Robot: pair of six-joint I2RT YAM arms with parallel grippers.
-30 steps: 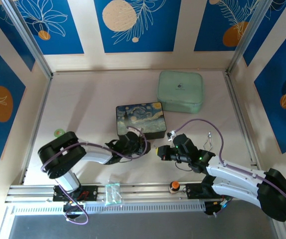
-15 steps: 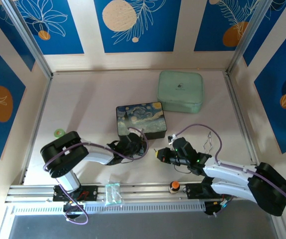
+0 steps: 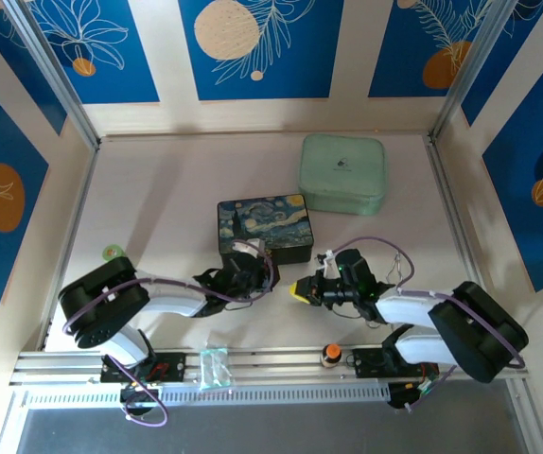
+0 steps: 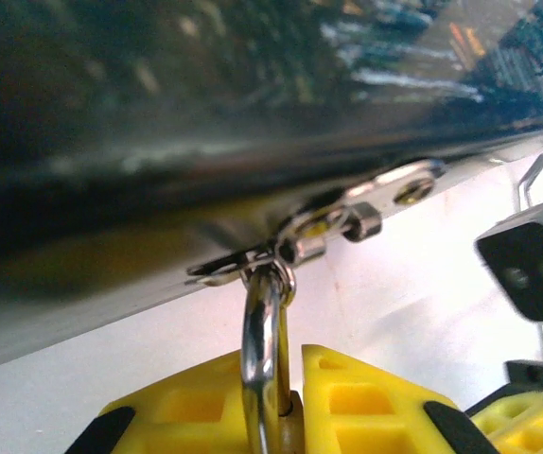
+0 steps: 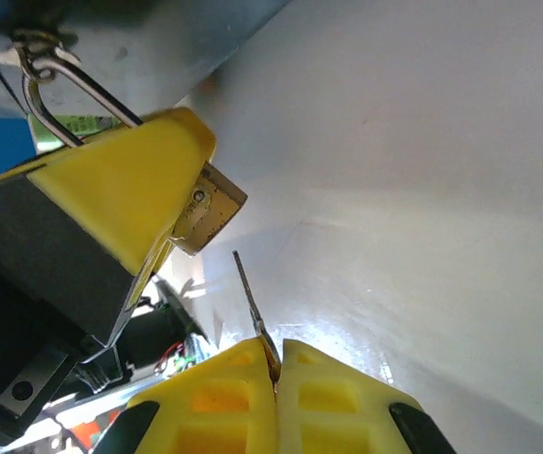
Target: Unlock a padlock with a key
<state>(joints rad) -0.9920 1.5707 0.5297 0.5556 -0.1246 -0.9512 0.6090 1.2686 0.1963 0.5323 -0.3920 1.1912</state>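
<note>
While my left gripper (image 4: 289, 402) is pressed together on the small brass-gold padlock (image 5: 207, 214), with a yellow finger (image 4: 371, 402) on either side of its body, the thin silver U-shaped shackle (image 4: 264, 326) rises from between them. It hooks through the silvery metal hasp (image 4: 342, 222) on the front of the dark starry-night painted box (image 4: 205, 104). So the padlock hangs at the box's near wall, above the pale table (image 5: 423, 189), with its brass end poking out toward my other arm.

My right gripper (image 5: 276, 364) is clamped on the very small, thin, pale metal key (image 5: 250, 293). Only the blade sticks out past the fingertips, pointing up toward that brass end, near it but not touching.

I judge both pieces light, hard and smooth, so they could easily slip or twist in my pads. The padlock would swing freely on the hasp, so I think the flat sides of the body are the right place to hold it, leaving the end face bare. The key looks thin enough to bend, so I want its head flat between my pads and no sideways push on the blade. There is a small dark spot on the brass face, but I cannot tell whether it is the keyhole.
</note>
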